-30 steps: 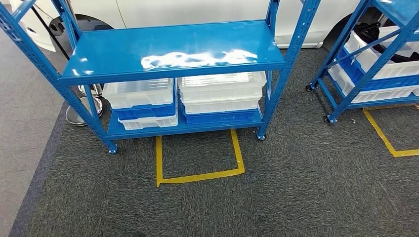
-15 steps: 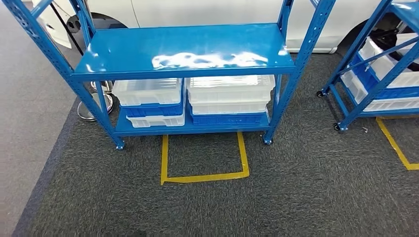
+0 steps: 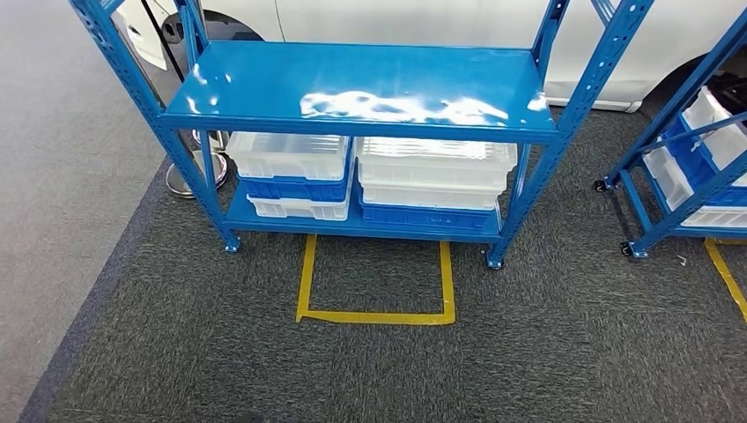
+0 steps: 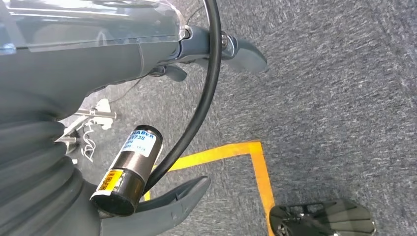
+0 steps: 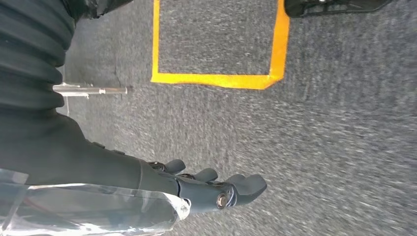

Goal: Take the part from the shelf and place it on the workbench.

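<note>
Head view: across the last second the whole picture slid right and the blue shelf (image 3: 361,92) sat a little more central, so the camera had turned or stepped, not the rack. The yellow tape square (image 3: 377,280) on the carpet (image 3: 564,352) lay directly ahead, in front of the lower tier with its stacked white and blue bins (image 3: 379,181). The middle board carried glare and no object; the part could not be picked out, possibly inside a bin. Left wrist view: the left hand (image 4: 216,49) hung over carpet and a tape corner, fingers apart, holding nothing. Right wrist view: the right hand (image 5: 216,189) hung likewise, fingers loosely extended, nothing in them, the tape square beyond it. Judgement: the robot was lining up on the marked standing spot; the pick had not yet begun.
</note>
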